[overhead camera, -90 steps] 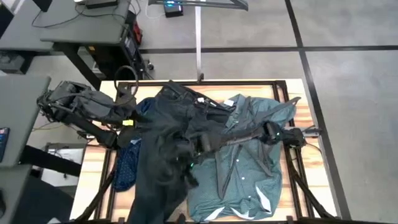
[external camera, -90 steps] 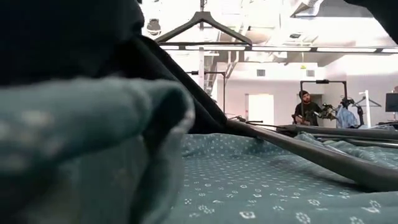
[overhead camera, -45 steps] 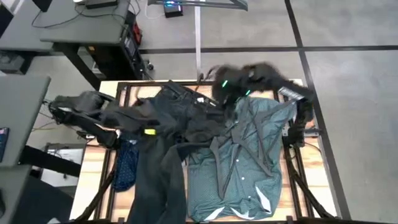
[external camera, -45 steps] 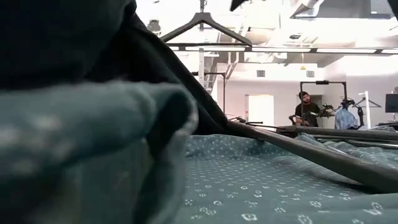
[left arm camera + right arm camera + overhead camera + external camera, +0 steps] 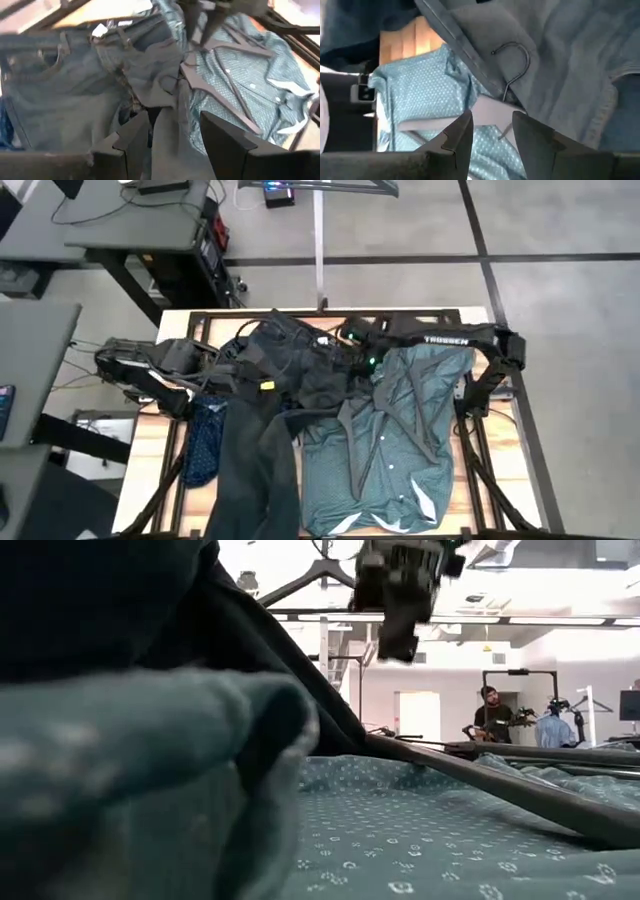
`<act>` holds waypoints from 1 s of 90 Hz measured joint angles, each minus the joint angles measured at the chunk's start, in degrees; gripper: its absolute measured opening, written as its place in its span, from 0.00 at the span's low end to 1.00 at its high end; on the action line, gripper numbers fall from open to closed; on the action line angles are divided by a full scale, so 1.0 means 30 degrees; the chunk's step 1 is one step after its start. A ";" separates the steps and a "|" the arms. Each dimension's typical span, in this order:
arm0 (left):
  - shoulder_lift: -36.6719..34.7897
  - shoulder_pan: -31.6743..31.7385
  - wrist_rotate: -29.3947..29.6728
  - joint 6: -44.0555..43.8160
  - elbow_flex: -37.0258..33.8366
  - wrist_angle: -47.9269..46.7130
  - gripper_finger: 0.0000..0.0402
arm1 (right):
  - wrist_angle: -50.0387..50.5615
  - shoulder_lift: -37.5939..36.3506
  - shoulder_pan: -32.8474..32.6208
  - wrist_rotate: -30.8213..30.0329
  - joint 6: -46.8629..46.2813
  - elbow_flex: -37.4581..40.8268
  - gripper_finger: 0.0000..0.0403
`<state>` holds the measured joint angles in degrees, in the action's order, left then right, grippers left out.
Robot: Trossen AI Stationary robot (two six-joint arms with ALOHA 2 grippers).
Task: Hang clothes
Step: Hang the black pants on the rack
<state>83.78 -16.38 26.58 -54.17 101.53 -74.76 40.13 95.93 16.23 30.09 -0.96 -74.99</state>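
We see the left gripper [image 5: 172, 137] with its two dark fingers [image 5: 132, 137] parted and nothing between them, hovering above the jeans [image 5: 65, 85]. Straight ahead of the fingers the jeans' cloth bunches into a crumpled fold. Beyond it a black hanger [image 5: 220, 97] lies on the teal shirt [image 5: 250, 80]. Farther ahead still, the right gripper [image 5: 205, 20] hangs over the hanger's upper end.

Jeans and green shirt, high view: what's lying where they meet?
A black hanger, lying on the green shirt with one arm reaching to the edge of the jeans. The left wrist view shows it too.
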 joint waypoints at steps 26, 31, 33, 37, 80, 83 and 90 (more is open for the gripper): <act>-0.0560 -0.0007 -0.3175 -0.0604 -0.5340 0.4521 0.40 | -0.4466 0.1321 -0.1192 -0.2478 -0.3201 0.2269 0.32; -0.1039 -0.0043 -0.3283 -0.0845 -0.6221 0.5189 0.40 | -0.4601 0.1807 -0.1465 -0.2433 -0.3474 0.2290 0.32; -0.1275 -0.0051 -0.3282 -0.0873 -0.6587 0.5481 0.40 | -0.4735 0.1947 -0.1599 -0.2426 -0.3510 0.2278 0.32; -0.1704 -0.0051 -0.3284 -0.0906 -0.7281 0.6078 0.40 | -0.4989 0.2228 -0.1909 -0.2376 -0.3645 0.2233 0.32; -0.4171 -0.0069 -0.4467 -0.2160 -1.2471 0.8887 0.40 | -0.7123 0.5562 -0.2601 -0.4111 -0.5551 0.2210 0.30; -0.4171 -0.0103 -0.4610 -0.2106 -1.2517 0.8884 0.40 | -0.7116 0.5584 -0.2517 -0.4077 -0.5730 0.2197 0.29; -0.4185 -0.0159 -0.4796 -0.2007 -1.2530 0.8926 0.40 | -0.7024 0.5470 -0.2377 -0.3690 -0.6265 0.2195 0.29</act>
<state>71.22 -16.86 12.19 -60.19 63.94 -47.98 19.06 112.34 9.10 19.02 -19.75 -68.40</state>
